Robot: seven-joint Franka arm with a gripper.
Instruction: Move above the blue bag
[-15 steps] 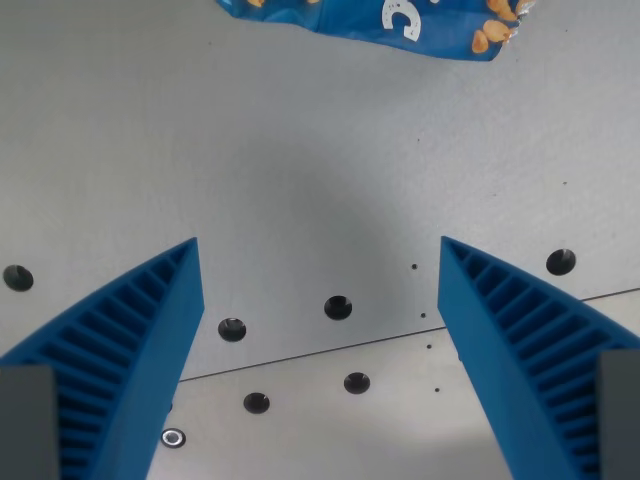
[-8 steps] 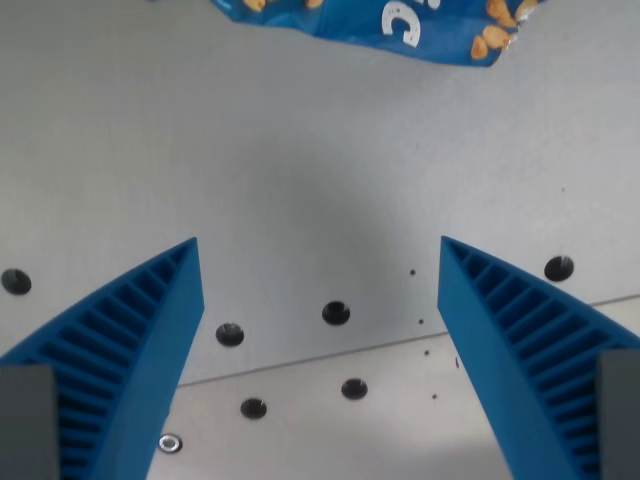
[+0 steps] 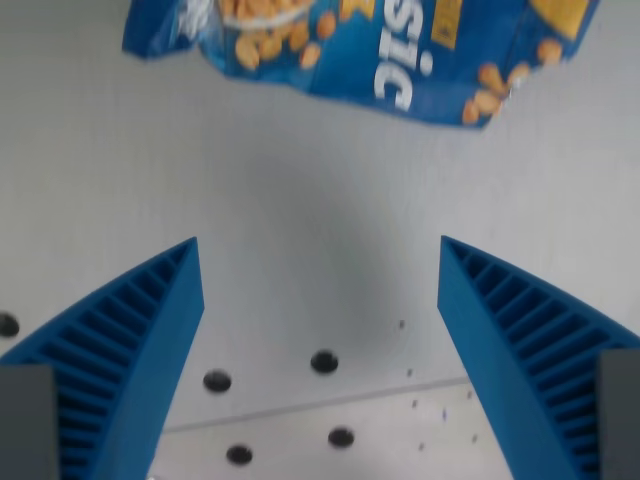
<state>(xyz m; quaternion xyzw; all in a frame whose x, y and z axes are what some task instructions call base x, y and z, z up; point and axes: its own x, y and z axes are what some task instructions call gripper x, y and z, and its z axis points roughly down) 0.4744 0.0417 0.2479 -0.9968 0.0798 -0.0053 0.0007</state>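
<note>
The gripper [image 3: 320,262] hangs with its two blue ribbed fingers [image 3: 130,340] spread wide apart, one at each lower corner of the wrist view, nothing between them but bare grey table [image 3: 300,220]. Compared with half a second ago the whole scene has slid downward in the view — the camera has moved, not the things. The blue bag [image 3: 380,50], which then showed only as a thin strip along the top edge, now fills a much broader band across the top, from the view's left of centre out to the right edge. It lies flat on the table, well apart from the fingertips and ahead of them rather than under them. Its printed face shows white lettering and pictures of orange-yellow snack pieces; what is inside cannot be seen, and the picture is somewhat blurred. The dark round holes [image 3: 323,361] in the table and the thin seam [image 3: 330,402] between its plates sit lower than before, near the bottom edge
</note>
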